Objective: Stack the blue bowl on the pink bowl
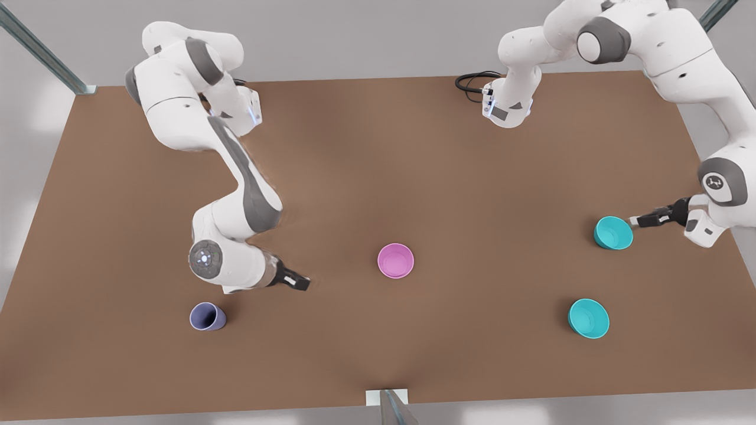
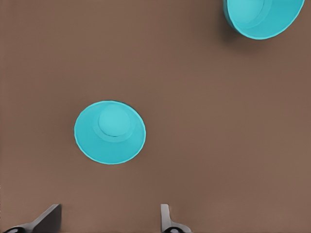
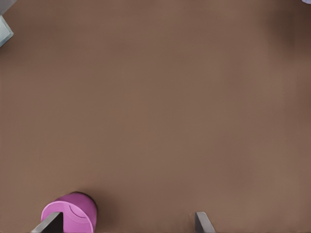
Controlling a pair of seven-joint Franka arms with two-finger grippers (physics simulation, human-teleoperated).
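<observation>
Bowls look light, rigid, smooth, so we judge rim pinch best. Left gripper (image 1: 633, 221) open beside blue bowl (image 1: 613, 232). Right gripper (image 1: 302, 283) open, waits near pink bowl (image 1: 396, 260).

A matt, smooth plastic look is shown by the blue bowl (image 1: 613, 232) and the pink bowl (image 1: 396, 260); the brown table (image 1: 378, 153) appears matt and untextured.
</observation>
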